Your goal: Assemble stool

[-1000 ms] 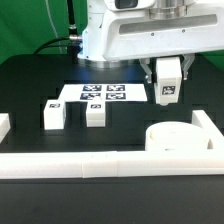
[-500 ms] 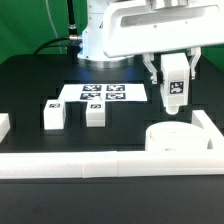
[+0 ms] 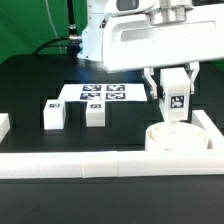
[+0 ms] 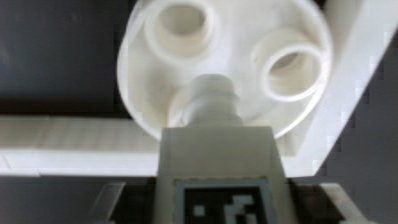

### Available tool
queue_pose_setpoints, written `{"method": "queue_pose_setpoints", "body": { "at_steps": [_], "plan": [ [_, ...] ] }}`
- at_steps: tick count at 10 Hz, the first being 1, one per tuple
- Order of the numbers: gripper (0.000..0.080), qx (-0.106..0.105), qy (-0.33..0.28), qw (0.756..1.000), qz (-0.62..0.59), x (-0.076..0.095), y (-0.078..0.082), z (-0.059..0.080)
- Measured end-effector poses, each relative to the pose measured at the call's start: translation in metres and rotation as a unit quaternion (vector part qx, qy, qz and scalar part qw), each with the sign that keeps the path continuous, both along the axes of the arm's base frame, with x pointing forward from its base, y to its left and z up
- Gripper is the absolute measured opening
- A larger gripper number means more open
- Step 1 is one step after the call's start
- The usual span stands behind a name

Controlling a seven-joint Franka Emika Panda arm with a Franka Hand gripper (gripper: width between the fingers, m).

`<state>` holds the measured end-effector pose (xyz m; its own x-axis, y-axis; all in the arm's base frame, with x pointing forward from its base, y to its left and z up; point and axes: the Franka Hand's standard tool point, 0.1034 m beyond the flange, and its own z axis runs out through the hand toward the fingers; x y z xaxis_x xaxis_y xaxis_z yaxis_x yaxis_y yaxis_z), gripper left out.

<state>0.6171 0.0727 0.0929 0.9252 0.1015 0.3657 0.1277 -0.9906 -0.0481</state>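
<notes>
**White leg over the seat, none fitted yet**

Bearings: we read the clock on the table as the exterior view shows it, 12 o'clock at the far edge.

Progress. The seat [image 3: 172, 137] lies flat at about 4 o'clock, holes up, tucked into the corner of the rails [image 3: 100, 164]. We see no leg in it. In the wrist view two holes of the seat [image 4: 222, 55] are open and empty. A third does not show, and we cannot tell whether it sits behind the leg's tip. Two loose legs [image 3: 54, 113] lie on the table at about 9 o'clock, apart from each other and just in front of the marker board [image 3: 105, 93]. Nothing is touching them. Our judgement is that the job is at an early stage. The first of three legs is being brought to the seat, none is seated, and two are left to fetch.

Pose. The arm reaches down from 12 o'clock, with the gripper [image 3: 176, 92] pointing at the table directly over the seat. Its fingers [image 3: 158, 84] are clenched on the leg [image 3: 176, 102], one on each side, with the tag facing the exterior camera. The leg hangs close to upright, its lower end just above the seat. We cannot tell whether it is touching. In the wrist view the leg [image 4: 214, 135] aims its narrow end at the seat, close to the two open holes.
</notes>
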Motion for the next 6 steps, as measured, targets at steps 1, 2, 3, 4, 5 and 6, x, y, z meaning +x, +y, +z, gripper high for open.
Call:
{"method": "queue_pose_setpoints", "body": {
  "at_steps": [1,2,3,4,5,6],
  "plan": [
    [0.0334,-0.006,-0.006,1.000,0.013,0.0077,-0.0050,0.0009],
    [0.0334,-0.005,-0.015,1.000,0.011,0.0074,-0.0048,0.0011],
    [0.0334,-0.006,-0.017,1.000,0.012,0.0071,-0.0046,0.0003],
    [0.0334,-0.006,-0.033,0.999,0.011,0.0092,-0.0054,0.0009],
    [0.0334,-0.007,-0.075,0.997,0.009,0.0121,-0.0055,0.0021],
    [0.0334,-0.008,-0.097,0.995,0.010,0.0115,-0.0046,-0.0009]
  ]
}}
